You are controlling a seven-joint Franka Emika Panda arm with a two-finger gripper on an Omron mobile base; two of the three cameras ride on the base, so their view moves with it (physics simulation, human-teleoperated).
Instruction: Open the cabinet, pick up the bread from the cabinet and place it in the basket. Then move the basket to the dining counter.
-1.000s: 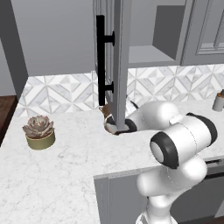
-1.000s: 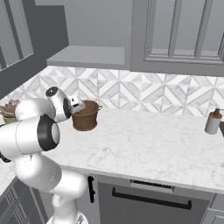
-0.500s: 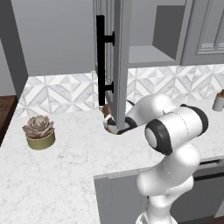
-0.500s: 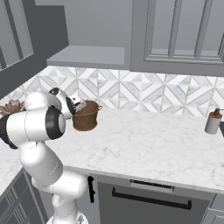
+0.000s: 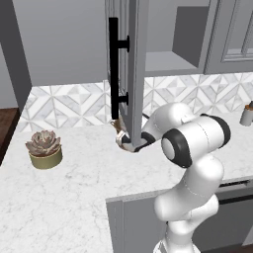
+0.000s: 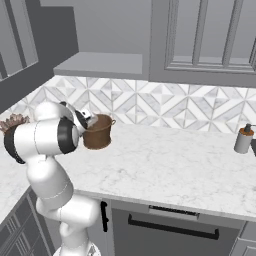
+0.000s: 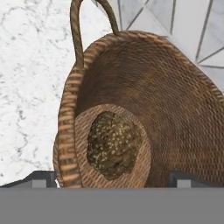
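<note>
The bread [image 7: 113,151] lies on the floor of the basket [image 7: 131,113], a rough brown lump resting flat on the woven bottom, so the placing step looks done and what is left is to carry the basket to the dining counter.

The end effector [image 7: 111,177] hangs right over the basket's mouth, looking down into it at a slant. Its two tips stand wide apart at the bottom of the hand view, one just outside the near wall of the basket, the other over the inside, and they hold nothing. The bread sits directly ahead of the end effector, between the lines of the two fingers, and well clear of them.

The basket stands on the tabletop [image 6: 165,165] close to its back edge, just before the tiled backsplash. In the left base view it is mostly hidden behind the edge of the open cabinet door [image 5: 129,74].

The relation that matters for the next move, as I judge it, is rim to fingers: the basket's near wall runs across between the open tips, so a short drop and a close would pinch that wall. A loop handle [image 7: 89,30] rises at the far side of the rim, across the basket from the end effector, and is the harder target from here. The door hangs just above the wrist, so lifting straight up risks a knock.
</note>
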